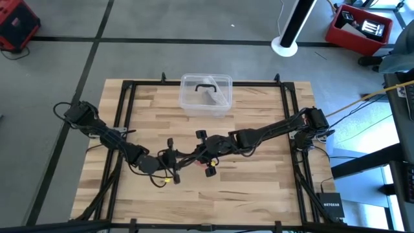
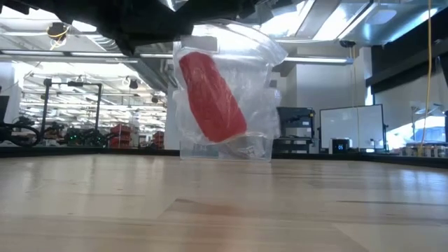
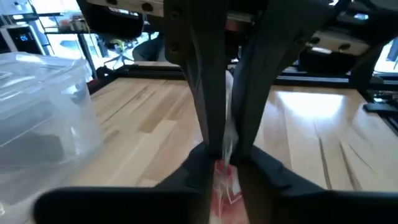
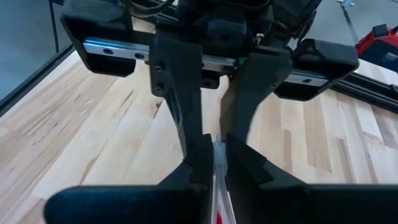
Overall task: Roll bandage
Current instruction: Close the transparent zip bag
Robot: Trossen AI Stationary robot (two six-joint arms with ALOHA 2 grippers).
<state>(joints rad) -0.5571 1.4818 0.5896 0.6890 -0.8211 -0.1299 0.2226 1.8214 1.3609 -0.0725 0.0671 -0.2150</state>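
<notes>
Holding a clear wrapper (image 2: 257, 105) between my two hands, I have the bandage (image 2: 212, 94) inside it, a small red roll. In the low view it hangs at the centre of the frame, under the dark shapes of my arms at the top edge. The roll is tilted: its long axis goes from the upper left to the lower right, with the upper end leaning toward the left side of the frame and the lower end pointing down to the right. The lower edge of the wrapper comes close to the bench (image 2: 224, 210), but I cannot tell if it touches the wood.

My left hand (image 3: 224, 155) is pressed together on the thin clear film, and a bit of red shows just below its fingertips. My right hand (image 4: 214, 146) is also pressed together, pinching an edge of the same film, with a little red under it.

In the high view both hands meet just below the centre of the frame. The clear plastic box (image 1: 206, 97) with its black handle (image 1: 206, 85) stands apart from them, in the upper middle of the bench.
</notes>
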